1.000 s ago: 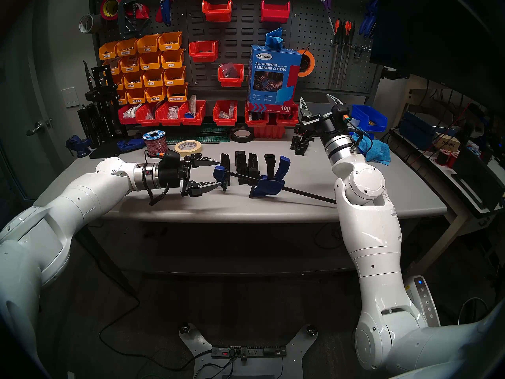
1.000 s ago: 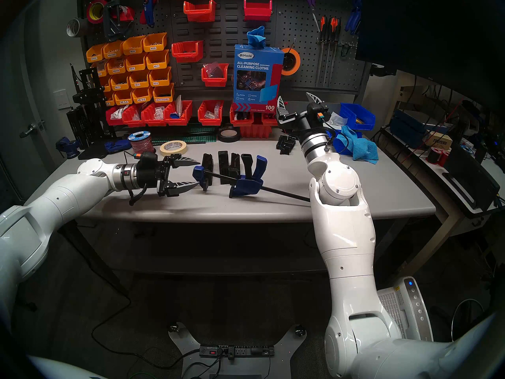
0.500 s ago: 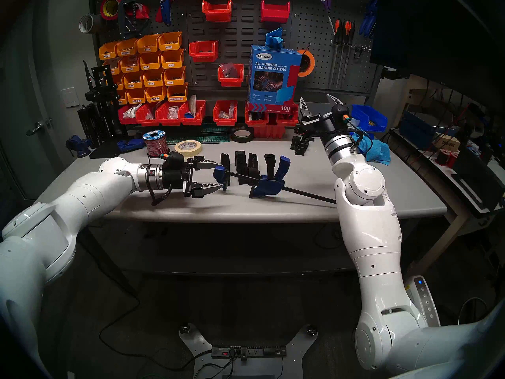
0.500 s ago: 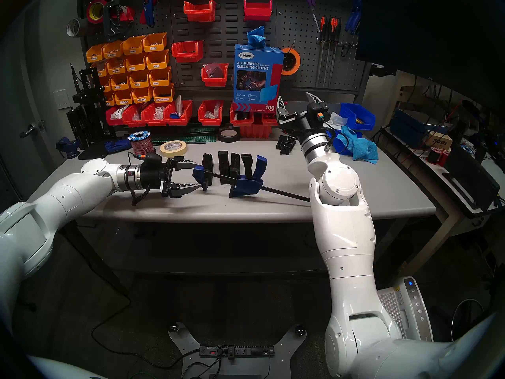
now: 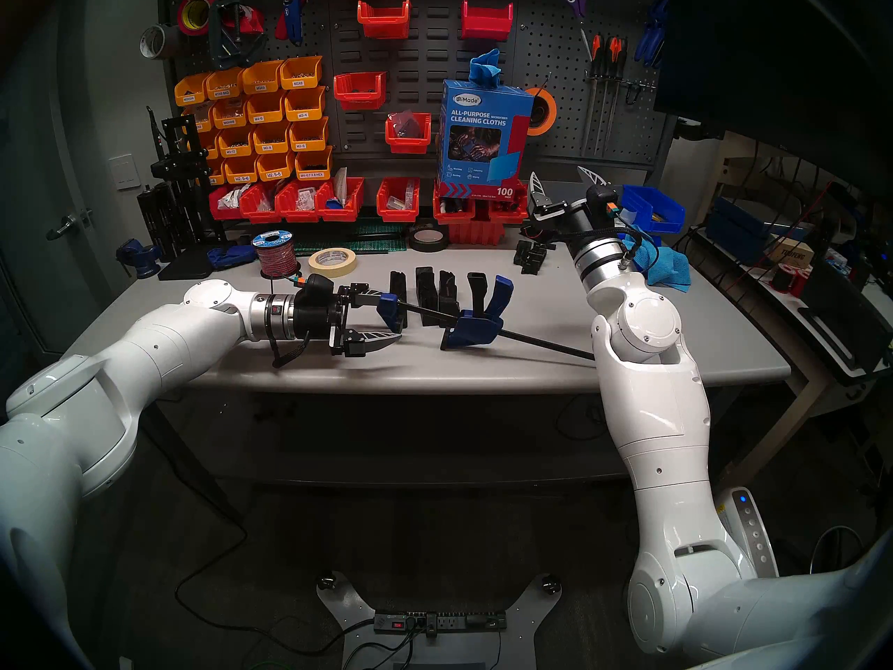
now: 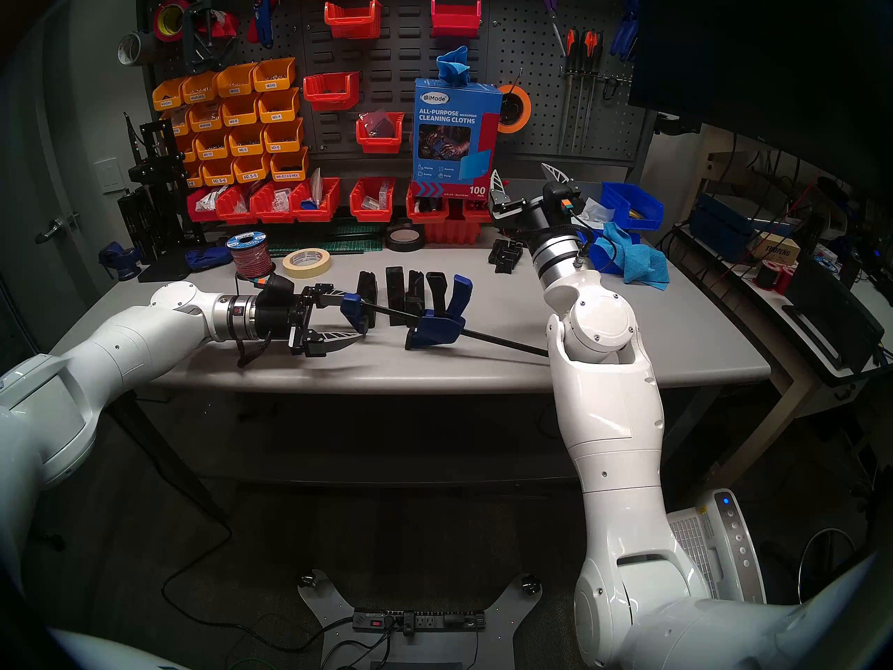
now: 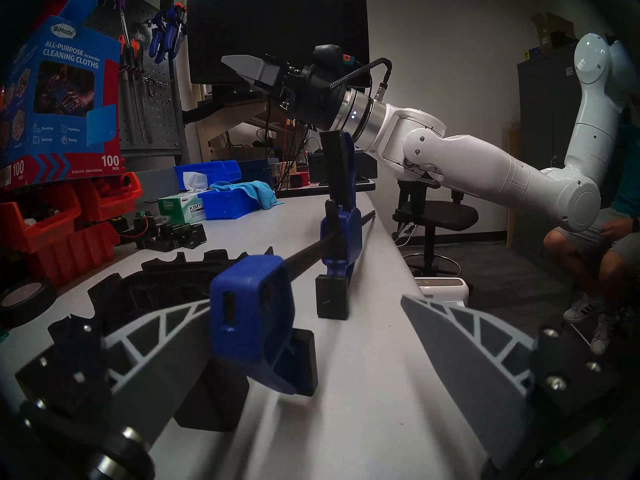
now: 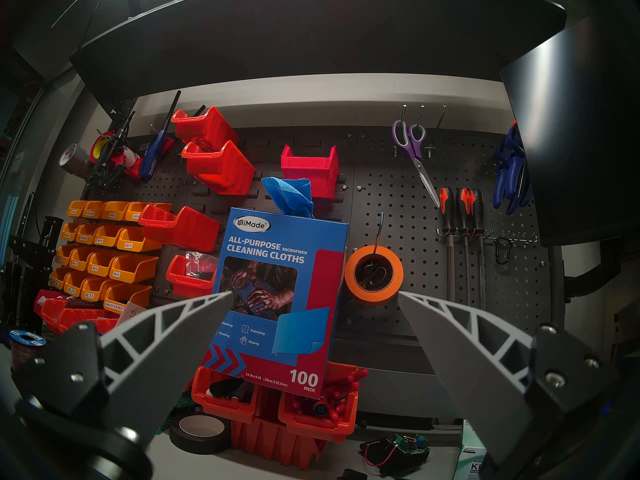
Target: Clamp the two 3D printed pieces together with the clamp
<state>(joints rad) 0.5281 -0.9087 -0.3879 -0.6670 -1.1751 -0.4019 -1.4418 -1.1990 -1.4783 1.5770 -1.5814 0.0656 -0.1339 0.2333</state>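
Two arms are over the grey workbench (image 5: 483, 369) in the head views. From nine o'clock the left gripper (image 5: 389, 316) reaches in level, fingers spread wide, with the blue end jaw of the clamp (image 5: 464, 323) sitting between them; whether either finger touches it I cannot tell. That clamp lies across mid-table, its black bar running out toward four o'clock, the trigger handle sticking up. Right behind the bar, toward twelve, stand the 3D printed pieces (image 5: 425, 294), upright, between the clamp's jaws. Up at two o'clock the right gripper (image 5: 563, 178) hangs high, tips apart, holding nothing, clear of the table.

The second head view gives the same picture: left gripper (image 6: 352, 313) bracketing the clamp (image 6: 430, 325), printed pieces (image 6: 396, 292) just behind it.

On the left wrist camera, the blue end jaw fills centre frame between the two spread fingers (image 7: 460, 351), nearer the seven o'clock one; the bar recedes toward one o'clock.

The right wrist camera shows fingers (image 8: 446, 334) wide apart, nothing between them, with the cleaning-cloth box (image 8: 280, 295) straight ahead at twelve.
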